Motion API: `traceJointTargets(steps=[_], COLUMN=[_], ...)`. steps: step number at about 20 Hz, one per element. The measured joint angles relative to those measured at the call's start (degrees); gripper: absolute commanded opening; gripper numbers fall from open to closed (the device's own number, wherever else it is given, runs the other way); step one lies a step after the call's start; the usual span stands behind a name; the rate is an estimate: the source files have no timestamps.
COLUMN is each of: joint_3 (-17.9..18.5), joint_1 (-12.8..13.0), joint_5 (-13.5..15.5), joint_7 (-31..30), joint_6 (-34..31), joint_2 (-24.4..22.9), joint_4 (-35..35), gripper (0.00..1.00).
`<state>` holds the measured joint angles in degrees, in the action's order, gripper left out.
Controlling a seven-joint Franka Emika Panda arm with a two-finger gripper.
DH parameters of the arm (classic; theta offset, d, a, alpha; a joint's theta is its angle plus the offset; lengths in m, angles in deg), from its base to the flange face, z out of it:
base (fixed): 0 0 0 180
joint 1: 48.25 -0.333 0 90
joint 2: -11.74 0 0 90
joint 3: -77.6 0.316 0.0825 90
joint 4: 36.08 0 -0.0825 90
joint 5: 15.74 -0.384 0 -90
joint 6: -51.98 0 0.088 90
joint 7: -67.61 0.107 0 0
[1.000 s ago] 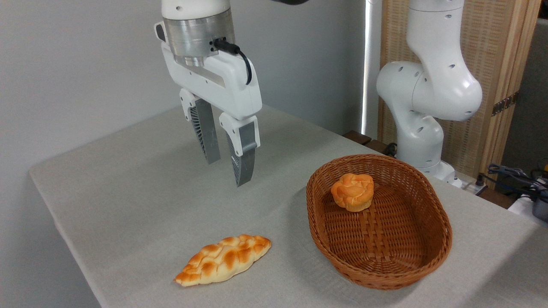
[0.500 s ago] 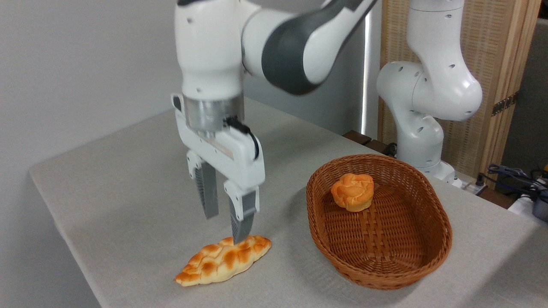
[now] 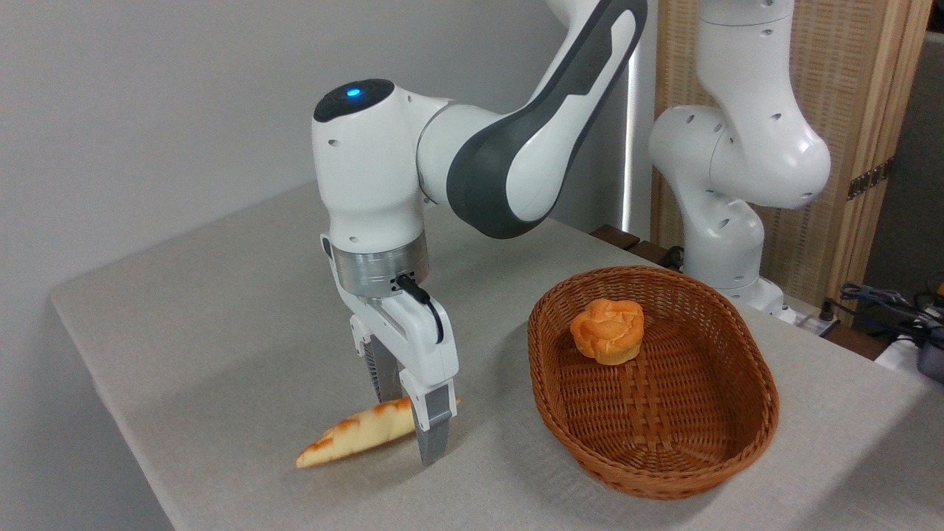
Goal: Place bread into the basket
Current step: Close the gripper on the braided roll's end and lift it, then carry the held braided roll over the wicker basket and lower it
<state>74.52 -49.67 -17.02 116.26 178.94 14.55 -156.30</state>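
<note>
While the open gripper (image 3: 413, 435) had the bread (image 3: 354, 440) between its fingers, loaf tipped on edge on the table (image 3: 221, 332) left of the basket (image 3: 653, 380), small bun (image 3: 608, 330) inside the basket.

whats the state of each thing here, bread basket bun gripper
bread: on the table left of the basket, tipped on its side, not yet in the basket
gripper: down at the bread's right end, a finger on each side; grip not confirmed
basket: upright on the table, holding only the bun
bun: sitting in the basket's far end
</note>
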Motion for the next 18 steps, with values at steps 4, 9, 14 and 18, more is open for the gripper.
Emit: traceJointTargets(steps=[4, 9, 14, 18], joint_3=[-0.45, -1.26, -1.20, -0.01], joint_1=[0.06, 0.26, 0.17, -0.32], joint_5=[0.00, 0.01, 0.00, -0.01], joint_7=[0.00, 0.00, 0.14, 0.15], joint_6=[0.00, -0.15, -0.20, -0.59], joint_2=[0.09, 0.03, -0.66, -2.72], joint_4=[-0.48, -0.53, -0.52, -0.46], gripper=[0.25, 0.25, 0.24, 0.11])
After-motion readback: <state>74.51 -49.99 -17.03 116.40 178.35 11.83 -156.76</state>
